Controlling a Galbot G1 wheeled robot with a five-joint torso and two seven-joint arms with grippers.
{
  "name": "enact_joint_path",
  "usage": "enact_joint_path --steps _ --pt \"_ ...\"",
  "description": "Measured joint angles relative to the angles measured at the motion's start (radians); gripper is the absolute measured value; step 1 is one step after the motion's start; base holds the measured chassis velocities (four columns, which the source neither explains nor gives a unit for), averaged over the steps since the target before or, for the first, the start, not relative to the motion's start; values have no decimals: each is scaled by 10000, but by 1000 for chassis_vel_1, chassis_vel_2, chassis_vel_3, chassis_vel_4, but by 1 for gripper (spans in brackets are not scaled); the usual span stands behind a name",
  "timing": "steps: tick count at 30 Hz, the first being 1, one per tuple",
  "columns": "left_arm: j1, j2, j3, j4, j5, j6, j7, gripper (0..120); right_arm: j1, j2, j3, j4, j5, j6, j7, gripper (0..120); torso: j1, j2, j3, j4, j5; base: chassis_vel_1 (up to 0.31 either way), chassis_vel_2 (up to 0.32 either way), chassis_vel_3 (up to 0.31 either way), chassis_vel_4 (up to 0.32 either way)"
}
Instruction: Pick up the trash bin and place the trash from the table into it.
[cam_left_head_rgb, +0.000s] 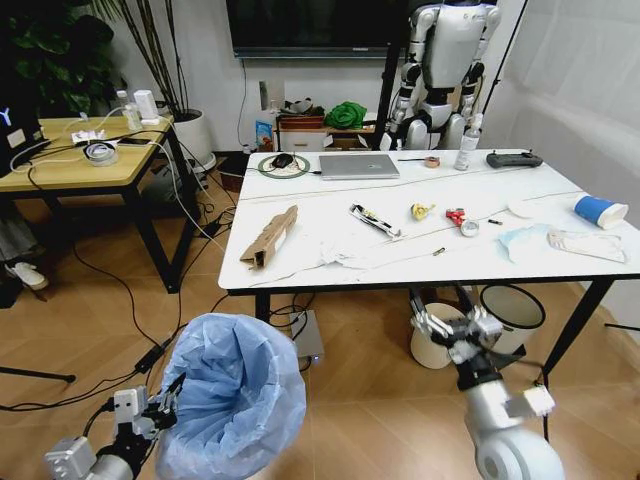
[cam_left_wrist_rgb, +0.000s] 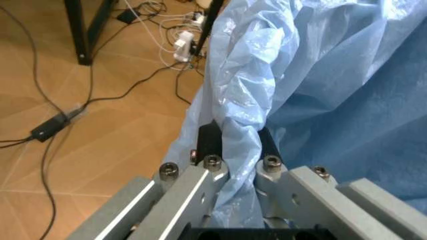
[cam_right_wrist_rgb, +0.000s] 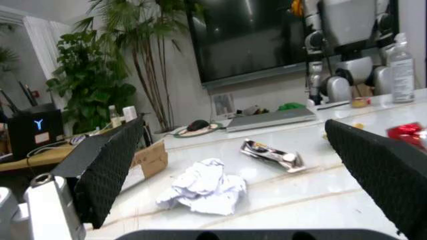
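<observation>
Down at the lower left of the head view, the trash bin (cam_left_head_rgb: 235, 400) sits off the desk, above the wooden floor (cam_left_head_rgb: 370, 400), its crinkled, translucent light-blue bag billowing wide over the rim. The left tool (cam_left_head_rgb: 165, 408) is closed on that rim; the left wrist view shows what the head view cannot, 2 black rubber-padded fingers (cam_left_wrist_rgb: 209, 141) pinching a fold of the thin wrinkled plastic (cam_left_wrist_rgb: 247, 100) between them.

Beyond the bin stands the desk (cam_left_head_rgb: 330, 275), a white marble-look slab with thin diagonal veins and a black edge. Trash lies scattered on it: a torn brown cardboard box (cam_left_head_rgb: 270, 236) near the left front corner, crumpled white paper (cam_left_head_rgb: 335, 258) just right of it, a shiny flat wrapper (cam_left_head_rgb: 375, 220) in the middle, a blue paper cup (cam_left_head_rgb: 598, 210) lying on its side at the far right, and a light-blue mask (cam_left_head_rgb: 518, 241) near the cup.

The right tool (cam_left_head_rgb: 452, 325) is in front of the desk's front edge, its fingers spread open. Its wrist view looks low across the desktop between 2 black fingers (cam_right_wrist_rgb: 107, 165) with a diamond-knurled texture, and shows the paper (cam_right_wrist_rgb: 203, 187) as a soft creased wad and the wrapper (cam_right_wrist_rgb: 272, 154) as glossy foil, detail the head view lacks.
</observation>
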Motion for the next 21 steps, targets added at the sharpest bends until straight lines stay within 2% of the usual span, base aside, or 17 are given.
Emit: enact_joint_path --steps 3,7,10,14,21 --pt "219 -304 -253 -160 76 -92 56 0 1635 -43 -930 -564 387 -1334 985 100 -6 -16 -8 -2 0 0 0 0 0" --pt "354 -655 -417 -432 229 -119 48 0 3747 507 -2178 -1578 897 -2531 1880 100 -12 -35 -17 2 0 0 0 0 0" --pt "396 -705 -464 -515 254 -119 43 0 4104 608 -2425 -1770 1057 -2694 2058 100 -14 -37 -20 3 0 0 0 0 0" --pt "466 -860 -742 -718 268 -62 -2 0 5621 999 -3519 -2575 1884 -3222 2682 100 -23 -50 -30 -3 -2 0 0 0 0" --pt "690 -1104 -1160 -899 270 19 -5 0 6860 1554 -4358 -3344 2292 -3735 3275 100 -29 -62 -36 -1 -2 0 0 0 0"
